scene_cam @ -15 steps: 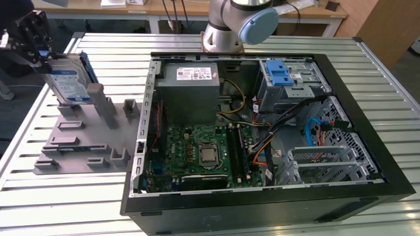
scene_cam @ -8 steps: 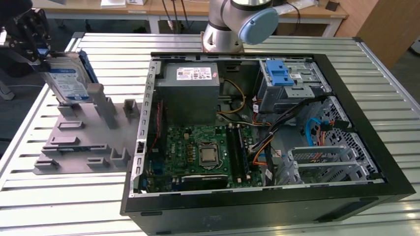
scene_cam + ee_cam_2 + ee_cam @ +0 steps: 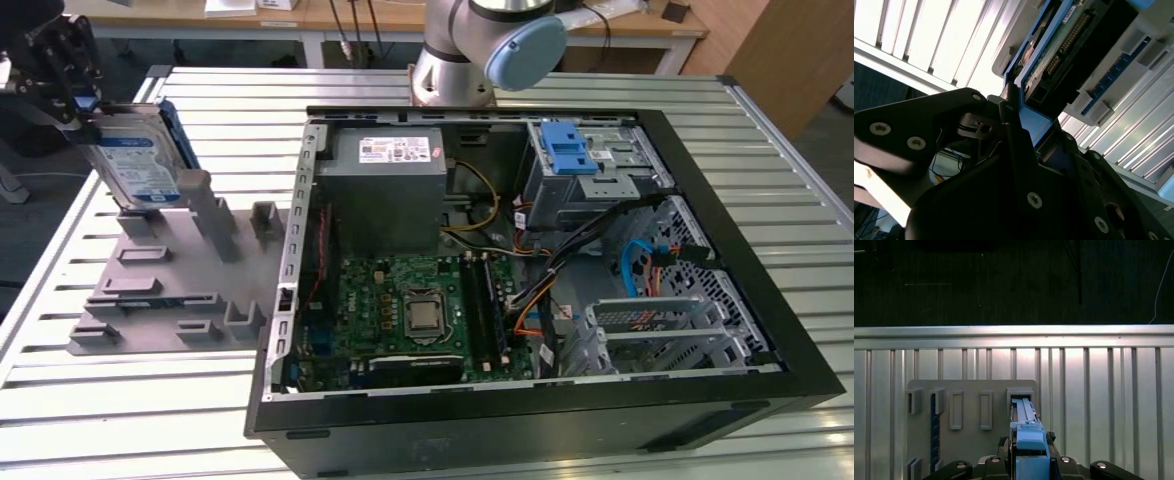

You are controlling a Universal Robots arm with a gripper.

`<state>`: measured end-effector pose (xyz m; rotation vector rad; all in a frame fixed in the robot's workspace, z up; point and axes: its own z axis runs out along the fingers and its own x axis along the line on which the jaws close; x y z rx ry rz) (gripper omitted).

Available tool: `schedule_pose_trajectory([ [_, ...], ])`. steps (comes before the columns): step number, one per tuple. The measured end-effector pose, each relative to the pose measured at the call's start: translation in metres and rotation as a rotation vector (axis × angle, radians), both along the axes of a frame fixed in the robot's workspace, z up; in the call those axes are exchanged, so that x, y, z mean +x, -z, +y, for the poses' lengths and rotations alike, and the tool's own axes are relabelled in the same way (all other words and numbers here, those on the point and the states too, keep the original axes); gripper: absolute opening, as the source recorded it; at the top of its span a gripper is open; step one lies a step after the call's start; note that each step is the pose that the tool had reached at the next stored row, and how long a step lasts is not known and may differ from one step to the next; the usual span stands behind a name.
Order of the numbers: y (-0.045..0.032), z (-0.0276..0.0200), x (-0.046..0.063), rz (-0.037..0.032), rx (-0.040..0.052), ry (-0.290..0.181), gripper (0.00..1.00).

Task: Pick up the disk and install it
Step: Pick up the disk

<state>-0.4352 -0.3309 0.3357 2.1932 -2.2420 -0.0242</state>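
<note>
Disk [image 3: 138, 160] stood on edge at the exterior view's left, pinched at its upper end by the jaws, which pressed in on the blue side rails [image 3: 1029, 442]. The second wrist view showed a black finger [image 3: 1014, 135] lying flat against one rail, with the connector end of the drive just beyond it.

The disk's lower end sat at the mouth of a slot in the grey fixture [image 3: 160, 290]. Whether it had cleared the slot walls could not be told. That was the nearest hazard, in my judgement: a pull that was not straight along the slot could wedge the rails against the walls, or drag the fixture across the worktop [image 3: 134, 400]. The hold was also at one end only. The long, heavy body hung below it, so a quick swing could let the drive pivot or slip out of the grasp.

Well apart, towards the exterior view's right, lay the open computer case [image 3: 534, 425]. Its black rim stood proud of the worktop, and a low carry could clip it.

Farthest in sat the silver cage [image 3: 594, 170] with its blue latch, beside the grey metal box [image 3: 387, 165]. Loose cables [image 3: 641, 255] ran just in front of the cage. A drive arriving tilted could snag them, or jam with its rails out of line with the cage.
</note>
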Motion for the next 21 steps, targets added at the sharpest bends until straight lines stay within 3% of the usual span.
schedule_pose_trajectory([
  [21,-0.0072,0.0,0.0,-0.0001,0.0,0.0,0.36],
])
